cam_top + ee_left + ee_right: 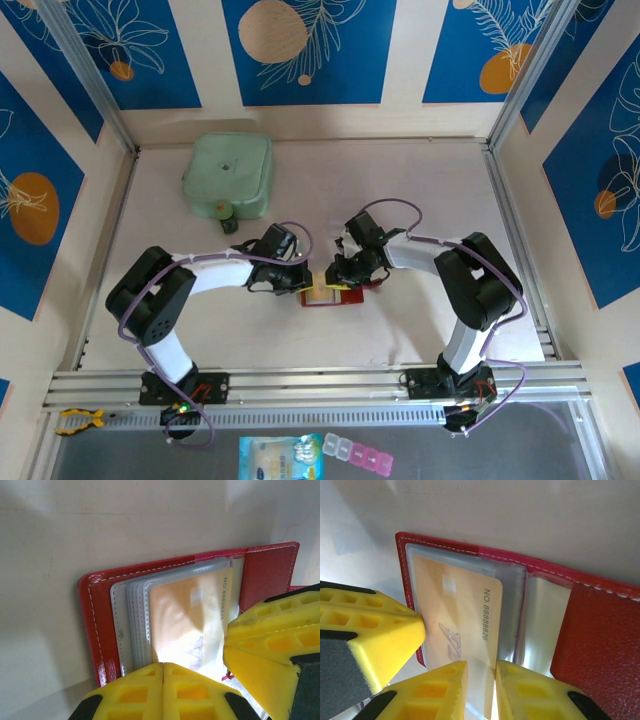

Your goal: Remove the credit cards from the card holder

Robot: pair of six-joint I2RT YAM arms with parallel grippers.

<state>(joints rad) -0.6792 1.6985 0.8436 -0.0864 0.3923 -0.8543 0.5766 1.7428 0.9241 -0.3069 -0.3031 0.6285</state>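
Top external, from above and behind: shows a pale beige tabletop point(420, 190) boxed by blue panels point(310, 50) printed with pale leaves and orange discs, with aluminium rails point(320, 378) along the near edge. Places a mint-green case point(228, 175) at the far left of the surface, well apart from the arms. Finds the left gripper point(303, 280) and right gripper point(340, 275) nose to nose at mid-table, low over the open red card holder point(340, 301) lying flat, with a gold card point(324, 290) showing at its left end. Takes in, below the rails, a printed packet point(280, 457) beside a pink-and-clear pill box point(360, 456).

Left wrist: looks along the left gripper point(163, 672), yellow fingers pressed together with hardly a gap, at the near edge of the card holder point(100, 625). Cannot tell of any grip on that edge. Shows the gold card point(192, 615) on top of a fan of pale grey sleeves point(132, 625), with the right gripper point(235, 639) touching the card's right side. Sets bare, shadowed tabletop point(125, 520) behind.

Right wrist: looks along the right gripper point(480, 680), fingers part open at the gold card point(457, 625), its near end running into the slit between them. Shows the left gripper point(395, 630) against the left edge of the card holder point(600, 640), on plain pale tabletop point(520, 515).
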